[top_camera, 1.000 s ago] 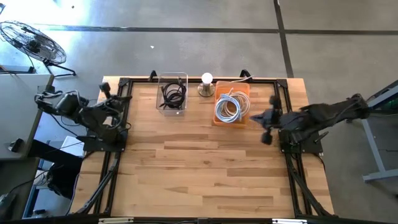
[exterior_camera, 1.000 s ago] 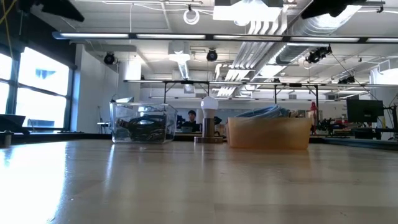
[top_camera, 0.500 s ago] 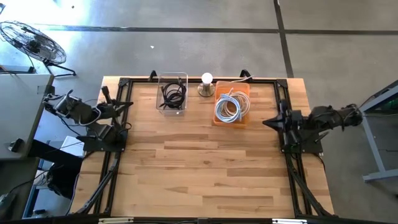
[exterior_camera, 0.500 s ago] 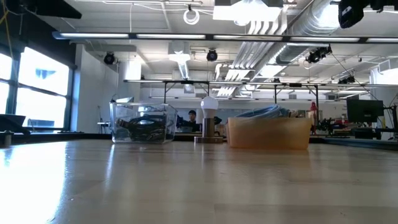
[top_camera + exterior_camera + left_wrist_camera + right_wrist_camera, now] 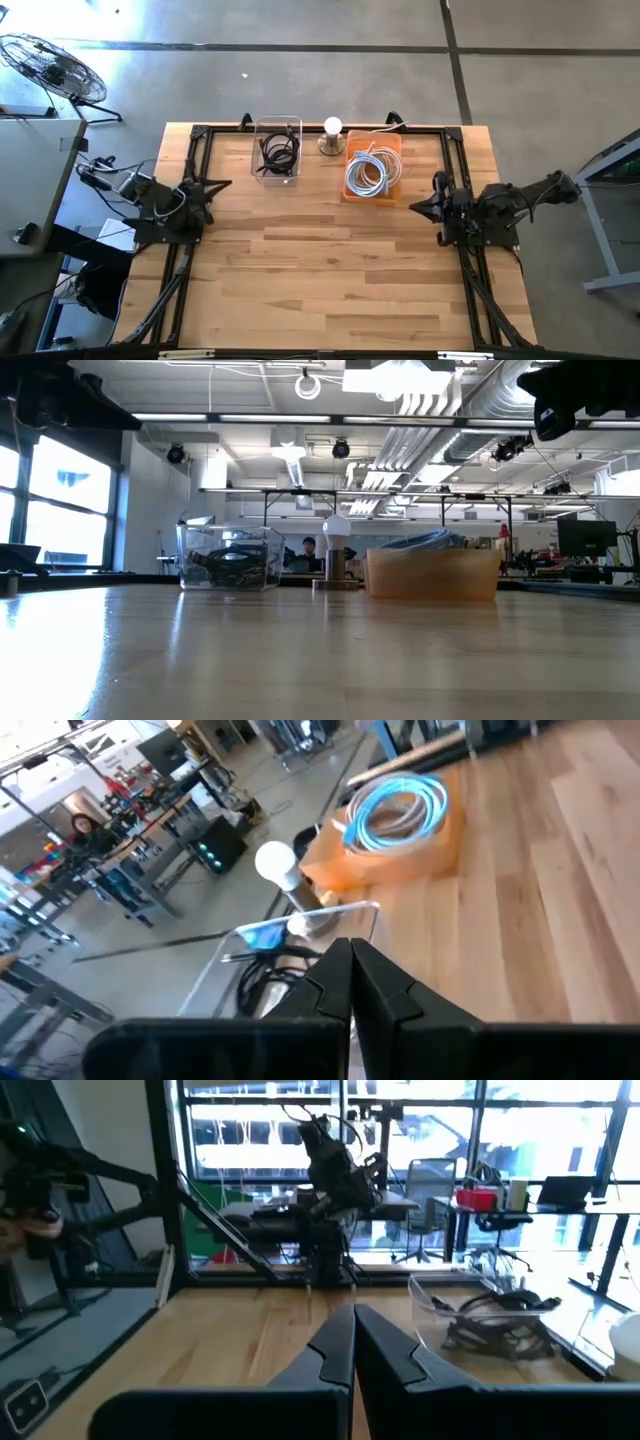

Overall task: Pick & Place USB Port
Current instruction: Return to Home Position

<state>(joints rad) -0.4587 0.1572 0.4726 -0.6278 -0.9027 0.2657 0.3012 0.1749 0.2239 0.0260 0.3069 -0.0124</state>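
sorting is looking finished: black cable (image 5: 279, 152) lying in the transparent bin (image 5: 278, 178) at twelve o'clock, pale cables (image 5: 367, 173) in the orange bin (image 5: 392, 145). left gripper (image 5: 213, 187) at nine, right gripper (image 5: 430, 206) at three, both pinched closed, empty.

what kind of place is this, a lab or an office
Most likely an open workshop-style lab: exposed ceiling ducts, a monitor in the room behind the table, and a floor fan standing nearby.
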